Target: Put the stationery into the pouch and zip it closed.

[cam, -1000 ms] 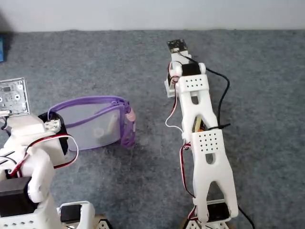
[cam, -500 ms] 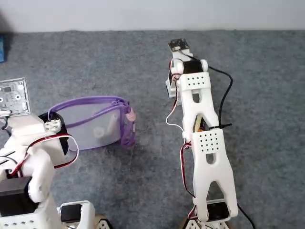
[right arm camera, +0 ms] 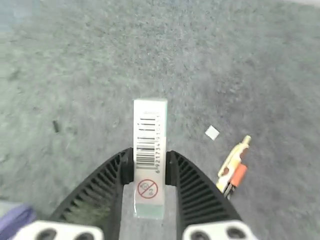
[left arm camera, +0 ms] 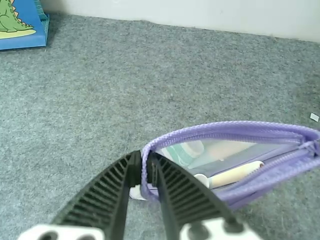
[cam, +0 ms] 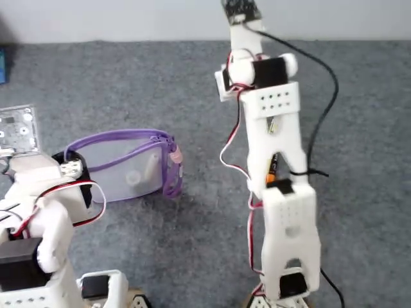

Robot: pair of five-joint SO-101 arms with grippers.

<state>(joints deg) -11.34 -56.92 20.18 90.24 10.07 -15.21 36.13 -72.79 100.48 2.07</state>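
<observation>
"Purple-edged pouch of clear plastic [cam: 128,168] first. How much of it is hidden?"

"It lies on its side on the grey felt-covered table [cam: 128,83], in front of the left arm. That arm covers one end of the pouch in the high view. The left pincer [left arm camera: 145,161] is squeezed nearly together on that end, with the purple zip band between its black ribbed fingers [left arm camera: 177,187]."

"Is the zip done up?"

"No. The two purple bands stand apart along most of their length, and they meet only at the far end by the pinkish zip pull [cam: 175,154]."

"What's inside?"

"A cream stick-shaped item [left arm camera: 235,173] lies along the lower band. A pale green-and-white thing [left arm camera: 182,150] sits behind it. The plastic hazes both, so I cannot tell what either one is."

"And the rest of the stationery?"

"The right pincer [right arm camera: 149,157] is clamped on a white oblong block with a barcode label [right arm camera: 150,145], one finger on each long side. The block's near end is tucked down between the fingers. I cannot tell whether it rests on the table or hangs above it. In the high view the right arm stretches toward the far edge of the table, well apart from the pouch."

"Anything else nearby?"

"A small piece with a brass tip and an orange part [right arm camera: 234,167] is just beside the right pincer, its lower end cut off by a finger. A white scrap [right arm camera: 212,132] lies near it. A blue box with a green dinosaur [left arm camera: 20,22] sits at the far corner, partly out of frame."
</observation>
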